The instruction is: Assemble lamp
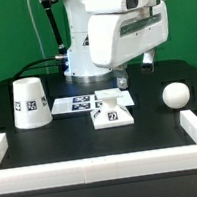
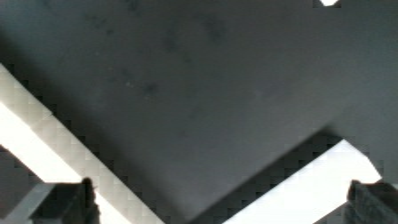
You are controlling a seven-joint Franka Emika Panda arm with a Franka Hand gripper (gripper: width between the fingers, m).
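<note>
- The lamp's base (image 1: 113, 112) lies flat near the middle of the black table (image 1: 150, 125). It looks light and rigid and sits low, so I would grip it across two opposite edges.
- The bulb (image 1: 174, 96) rests at 3 o'clock from the base in the exterior view, well apart from it. Being a smooth ball, it would probably roll or squirt out unless pinched squarely across its widest part.
- The shade (image 1: 29, 104) stands at 9 o'clock with its narrow end up. It is likely hollow and light, and its tapered walls could let the fingers slide.
- The gripper (image 1: 122, 81) hangs just past the base at about 1 o'clock. In the wrist view the gripper (image 2: 214, 205) has its fingers spread wide with nothing between them.
- The marker board (image 1: 85, 101) lies at 11 o'clock from the base.
- A white rail (image 1: 96, 167) borders the table at 6 o'clock.
</note>
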